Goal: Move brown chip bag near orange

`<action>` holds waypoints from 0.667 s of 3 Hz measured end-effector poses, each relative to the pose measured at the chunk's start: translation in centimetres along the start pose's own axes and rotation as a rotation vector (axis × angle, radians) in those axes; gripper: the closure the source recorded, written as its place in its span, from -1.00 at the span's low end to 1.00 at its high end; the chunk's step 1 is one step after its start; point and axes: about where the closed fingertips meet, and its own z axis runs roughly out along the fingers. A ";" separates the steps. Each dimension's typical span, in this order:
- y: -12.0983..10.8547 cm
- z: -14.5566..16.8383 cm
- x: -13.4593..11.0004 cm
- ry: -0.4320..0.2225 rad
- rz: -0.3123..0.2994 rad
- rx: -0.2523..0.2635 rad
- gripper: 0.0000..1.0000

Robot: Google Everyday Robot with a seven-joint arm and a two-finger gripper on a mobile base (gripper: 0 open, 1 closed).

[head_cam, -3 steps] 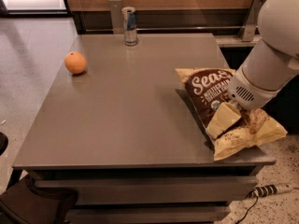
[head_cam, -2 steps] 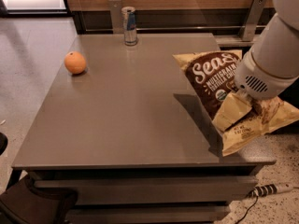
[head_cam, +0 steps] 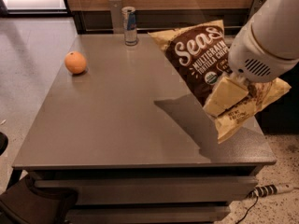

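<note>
The brown chip bag point(head_cam: 201, 59) hangs tilted in the air above the right side of the grey table point(head_cam: 117, 125) and casts a shadow on the top below it. My gripper point(head_cam: 244, 84) is at the right, mostly hidden behind the white arm housing point(head_cam: 266, 41), and is shut on the bag's right side near its pale yellow lower edge. The orange point(head_cam: 75, 62) sits on the table at the far left, well apart from the bag.
A slim silver-blue can point(head_cam: 129, 25) stands at the table's back edge. A wooden wall panel runs behind the table. A power strip point(head_cam: 271, 189) lies on the floor at the lower right. A dark object point(head_cam: 28, 204) sits at the lower left.
The chip bag has been lifted off the table and has risen up and slightly left with my gripper. The orange and the can have not moved.
</note>
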 end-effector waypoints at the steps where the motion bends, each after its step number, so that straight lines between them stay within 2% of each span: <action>1: 0.6 0.0 -4.2 -0.088 -0.152 -0.015 1.00; 2: 1.2 0.5 -8.9 -0.156 -0.252 0.020 1.00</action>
